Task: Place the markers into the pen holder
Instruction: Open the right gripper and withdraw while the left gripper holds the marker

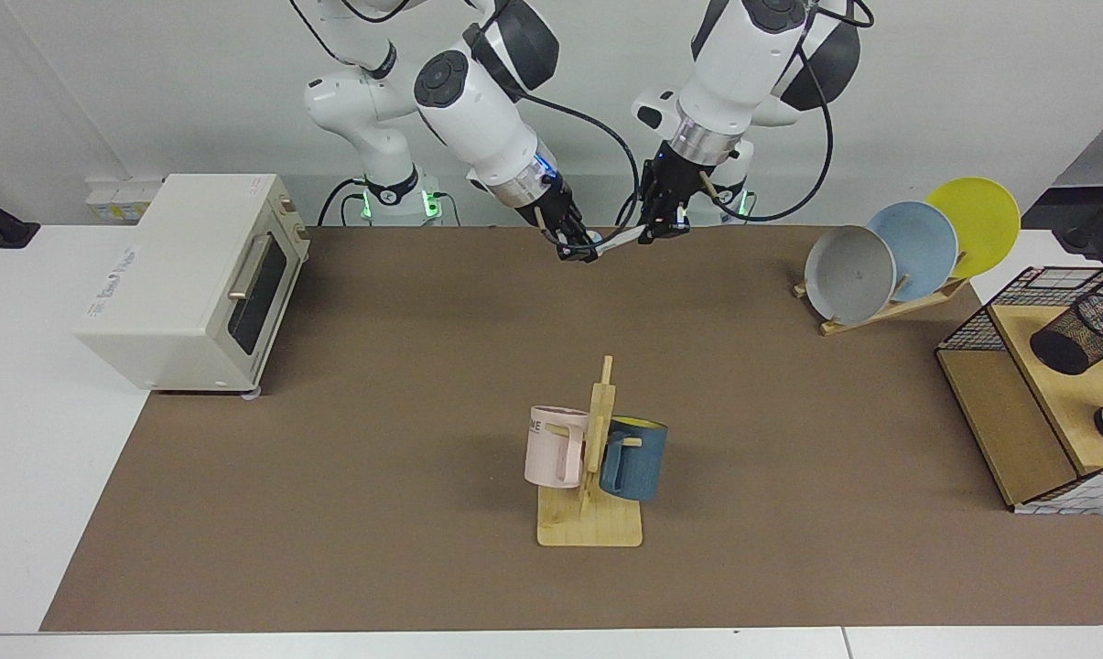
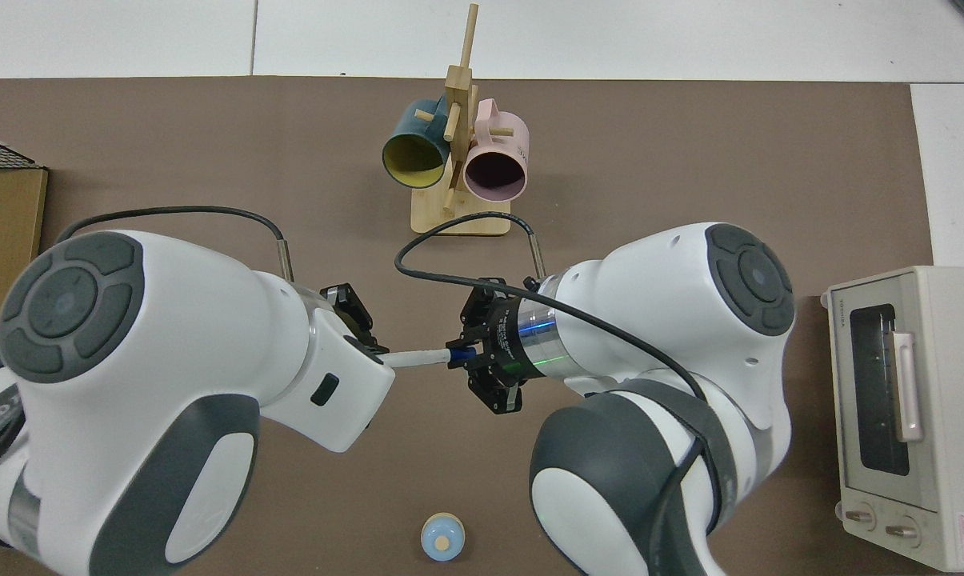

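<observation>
Facing view, pen holder (image 1: 1082, 335) tipped in basket (image 1: 972, 331), marker (image 1: 617, 243) between grippers.

A toaster oven (image 1: 189, 279) sits at one end of the bench (image 1: 405, 384), a wire basket (image 1: 1032, 403) at the opposite end with the pen holder (image 1: 1077, 334) lying tilted inside it. A plate rack (image 1: 899, 252) stands near the basket, toward the arms' edge. A mug stand (image 1: 592, 462) stands mid-bench, nearer the camera-side edge.
</observation>
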